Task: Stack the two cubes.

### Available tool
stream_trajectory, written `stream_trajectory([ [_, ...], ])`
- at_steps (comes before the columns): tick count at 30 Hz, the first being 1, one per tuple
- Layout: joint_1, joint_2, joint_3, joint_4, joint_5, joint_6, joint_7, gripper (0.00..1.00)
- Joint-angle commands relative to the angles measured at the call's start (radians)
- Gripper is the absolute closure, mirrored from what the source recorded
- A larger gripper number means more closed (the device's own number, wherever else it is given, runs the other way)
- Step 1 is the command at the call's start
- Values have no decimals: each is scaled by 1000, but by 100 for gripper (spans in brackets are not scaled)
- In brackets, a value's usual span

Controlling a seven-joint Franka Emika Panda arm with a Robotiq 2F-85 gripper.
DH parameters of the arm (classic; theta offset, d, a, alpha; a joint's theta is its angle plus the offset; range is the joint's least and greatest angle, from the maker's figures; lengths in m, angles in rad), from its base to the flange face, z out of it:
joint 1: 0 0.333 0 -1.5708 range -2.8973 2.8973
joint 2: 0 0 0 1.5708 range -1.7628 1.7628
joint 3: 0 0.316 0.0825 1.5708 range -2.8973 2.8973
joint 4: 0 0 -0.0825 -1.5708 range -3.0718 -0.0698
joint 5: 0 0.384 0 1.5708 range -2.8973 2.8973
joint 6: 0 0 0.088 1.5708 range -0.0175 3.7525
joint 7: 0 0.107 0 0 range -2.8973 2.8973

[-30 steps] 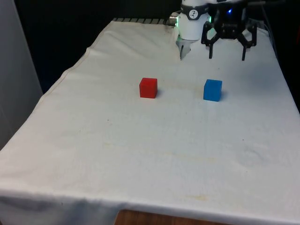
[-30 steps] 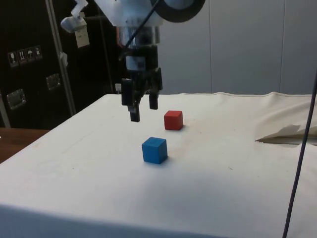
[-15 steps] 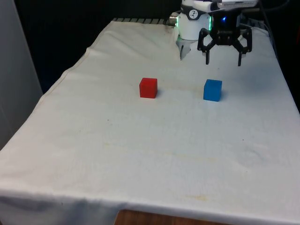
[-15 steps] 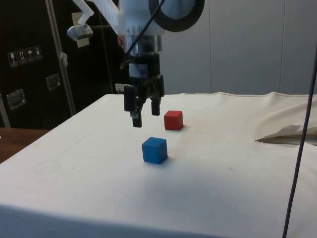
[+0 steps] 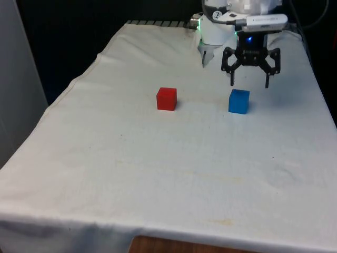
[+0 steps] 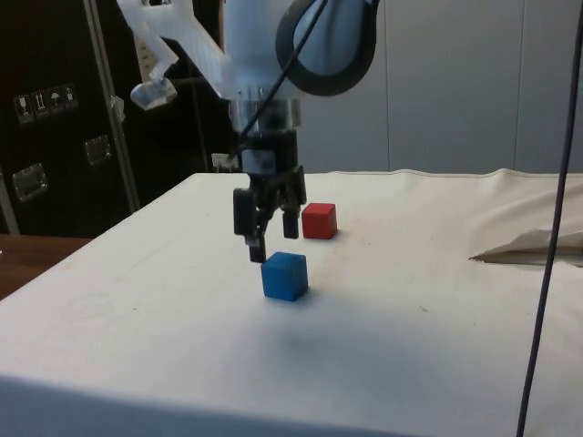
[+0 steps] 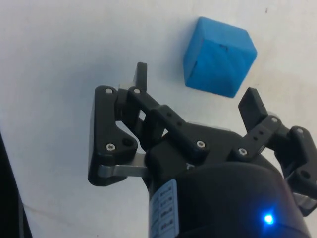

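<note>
A blue cube (image 5: 239,101) sits on the white cloth toward the front view's right, and a red cube (image 5: 167,98) rests apart from it toward the left. My gripper (image 5: 249,82) hangs open just above and slightly behind the blue cube, with nothing between its fingers. From the side, the gripper (image 6: 270,244) hovers over the far top edge of the blue cube (image 6: 284,275), and the red cube (image 6: 319,220) lies beyond. In the wrist view the blue cube (image 7: 219,56) lies just ahead of the spread fingertips (image 7: 252,103).
The white cloth (image 5: 158,158) covers the whole table and folds up into a crease (image 6: 528,246) at the side view's right. A thin black cable (image 6: 547,264) hangs down in front of the side camera.
The gripper has come down and toward the blue cube, from high behind it to just above it. It stayed open. Neither cube moved.
</note>
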Motion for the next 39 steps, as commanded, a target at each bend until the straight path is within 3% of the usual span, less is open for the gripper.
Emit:
stream_trajectory([
  [1,0,9,0,2,-1,6,0,0],
  [3,3,42,-2,10,-5,33,5,0],
  [12,2,82,-4,20,-4,45,2,0],
  [27,0,88,-14,19,-1,35,-8,0],
  [37,16,76,-25,31,-32,2,26,0],
  [38,5,84,-12,33,-14,12,6,0],
  [39,16,72,-25,31,-36,-2,31,0],
])
